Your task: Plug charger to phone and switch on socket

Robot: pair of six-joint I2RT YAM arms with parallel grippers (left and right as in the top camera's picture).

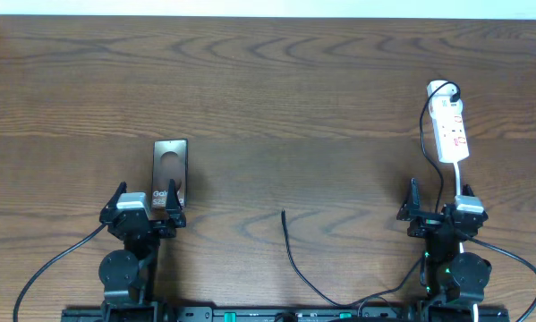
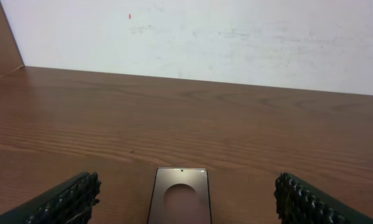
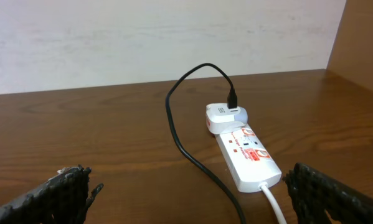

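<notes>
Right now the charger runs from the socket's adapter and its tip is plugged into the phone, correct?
No. The tip of the charger lies loose, apart from the phone; the overhead view shows it. It does run from the adapter on the socket.

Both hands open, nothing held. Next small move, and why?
Probably swing the right hand left toward the loose tip of the charger: it lies unplugged mid-table, while the phone sits right before the left hand.

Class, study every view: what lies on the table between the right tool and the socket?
The charger cable and the white cord of the socket both cross that stretch, with bare wood around them. The right wrist and overhead views show it.
</notes>
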